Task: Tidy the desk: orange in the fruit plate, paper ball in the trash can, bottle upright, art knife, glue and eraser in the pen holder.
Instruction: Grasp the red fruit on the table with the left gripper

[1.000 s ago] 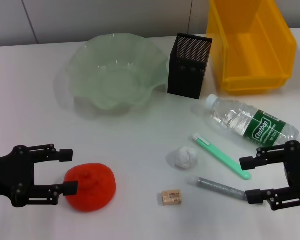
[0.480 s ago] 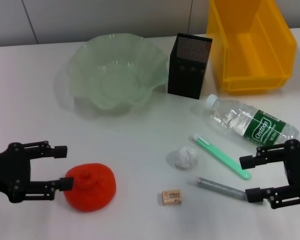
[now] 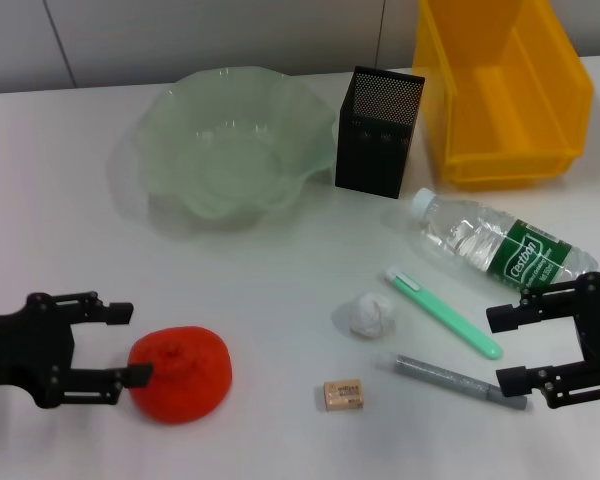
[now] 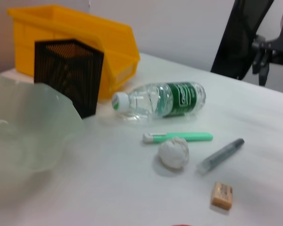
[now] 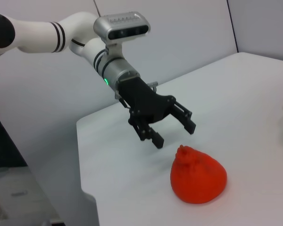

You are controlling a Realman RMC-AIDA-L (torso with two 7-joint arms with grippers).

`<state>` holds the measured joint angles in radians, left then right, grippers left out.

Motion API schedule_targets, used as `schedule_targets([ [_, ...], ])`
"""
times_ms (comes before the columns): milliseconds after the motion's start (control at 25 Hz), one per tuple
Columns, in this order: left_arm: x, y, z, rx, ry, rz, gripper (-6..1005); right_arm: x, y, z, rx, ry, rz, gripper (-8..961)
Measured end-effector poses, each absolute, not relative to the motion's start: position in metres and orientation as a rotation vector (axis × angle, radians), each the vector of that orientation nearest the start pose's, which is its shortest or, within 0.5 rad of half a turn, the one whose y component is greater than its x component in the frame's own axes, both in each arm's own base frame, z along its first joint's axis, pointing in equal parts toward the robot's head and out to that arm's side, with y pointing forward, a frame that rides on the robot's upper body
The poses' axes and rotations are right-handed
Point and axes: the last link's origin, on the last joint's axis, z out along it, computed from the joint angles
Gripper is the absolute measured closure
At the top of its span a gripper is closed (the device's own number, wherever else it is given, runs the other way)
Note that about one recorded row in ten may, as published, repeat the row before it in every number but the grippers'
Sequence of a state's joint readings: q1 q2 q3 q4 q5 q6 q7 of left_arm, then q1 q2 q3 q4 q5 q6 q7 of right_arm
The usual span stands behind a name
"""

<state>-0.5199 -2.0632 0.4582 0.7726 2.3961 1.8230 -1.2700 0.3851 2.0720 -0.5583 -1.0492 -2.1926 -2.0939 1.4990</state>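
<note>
Since the previous frame, left gripper [image 3: 128, 344] was shifted slightly toward orange [image 3: 181, 373], fingers spread wide; right gripper [image 3: 506, 348] likewise wide, beside glue [image 3: 458, 379].

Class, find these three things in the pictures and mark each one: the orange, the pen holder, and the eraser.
orange [image 3: 181, 373], head view, middle of its red-orange skin.
pen holder [image 3: 377, 135], head view, front mesh wall of the black box.
eraser [image 3: 343, 393], head view, top face of the small tan block.
</note>
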Motion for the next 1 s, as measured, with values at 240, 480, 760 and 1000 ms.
schedule_targets([
  [240, -0.295, 0.289, 0.014, -2.956, -0.505, -0.458, 204, 0.271, 0.254, 0.069, -2.994, 0.633, 0.593, 268],
  [480, -0.292, 0.287, -0.002, -2.987, -0.474, -0.487, 205, 0.269, 0.255, 0.069, -2.997, 0.644, 0.595, 268],
  [760, -0.295, 0.289, -0.016, -2.975, -0.423, -0.48, 206, 0.268, 0.256, 0.068, -3.0, 0.658, 0.598, 267],
  [1000, -0.295, 0.291, -0.019, -2.968, -0.391, -0.46, 207, 0.269, 0.256, 0.067, -2.996, 0.668, 0.602, 267],
])
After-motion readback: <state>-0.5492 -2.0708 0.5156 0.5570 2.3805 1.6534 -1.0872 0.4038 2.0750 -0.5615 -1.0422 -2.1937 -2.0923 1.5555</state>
